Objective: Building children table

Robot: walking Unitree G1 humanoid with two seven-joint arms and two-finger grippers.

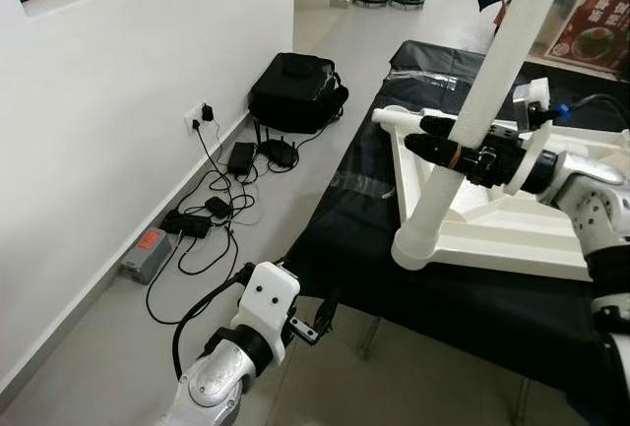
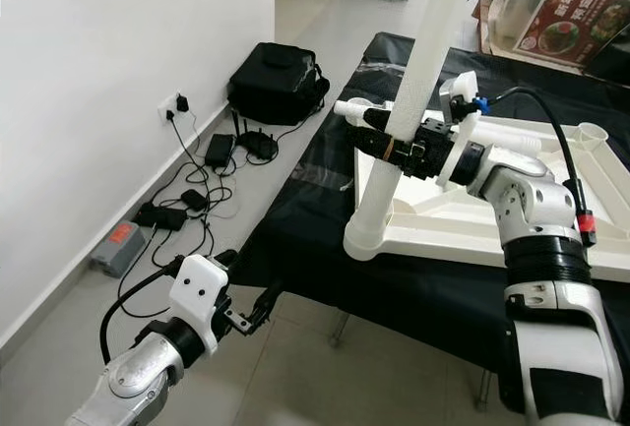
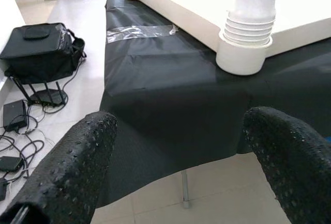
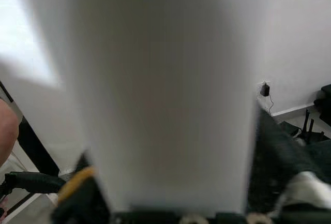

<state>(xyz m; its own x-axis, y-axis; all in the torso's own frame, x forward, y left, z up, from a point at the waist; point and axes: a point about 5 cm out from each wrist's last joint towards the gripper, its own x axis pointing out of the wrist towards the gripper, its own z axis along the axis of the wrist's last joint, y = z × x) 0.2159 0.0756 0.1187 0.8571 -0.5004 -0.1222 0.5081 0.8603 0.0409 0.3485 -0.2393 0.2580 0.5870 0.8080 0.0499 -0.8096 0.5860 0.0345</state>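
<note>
At the tabletop's (image 2: 492, 239) near corner, right claw (image 2: 379, 144) clamps the tilted leg (image 2: 399, 126); left claw (image 3: 176, 167) gapes below the edge.

Red-and-brown printed food packaging (image 2: 579, 15) inside a clear plastic container at the far end of the black-covered table carried large white Chinese characters beside a picture of a dish, though the characters were too small and blurred to be read with any certainty; an orange label (image 1: 149, 240) on a grey box-shaped device on the floor by the white wall showed no legible print, and no other text, brand, number or sign could be read anywhere in the scene
</note>
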